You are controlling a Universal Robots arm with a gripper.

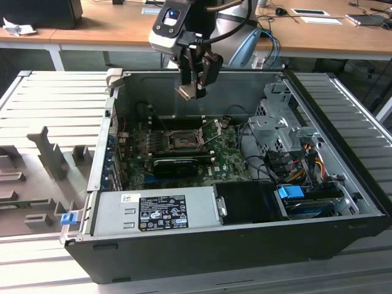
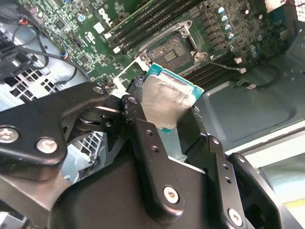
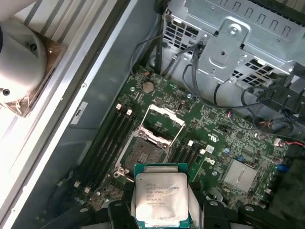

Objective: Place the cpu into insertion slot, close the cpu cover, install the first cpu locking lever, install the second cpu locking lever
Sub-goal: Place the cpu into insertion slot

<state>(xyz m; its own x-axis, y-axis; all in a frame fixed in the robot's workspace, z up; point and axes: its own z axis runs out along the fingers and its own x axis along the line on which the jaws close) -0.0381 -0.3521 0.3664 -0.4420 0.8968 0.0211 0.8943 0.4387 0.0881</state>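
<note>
— How far along are you?
— Barely started. Your pincer pinches the cpu, held high above the insertion slot, which is bare.
— And the rest?
— The cpu cover stands open; seating, closing and latching are all left, I judge.

cpu partly hidden, behind end effector

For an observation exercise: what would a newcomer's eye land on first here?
A small square chip with a dull silver metal top, pinched in black jaws above the open black computer case. Below it, on the green motherboard, the square dark socket lies bare, its silver metal frame cover tipped open.
</note>
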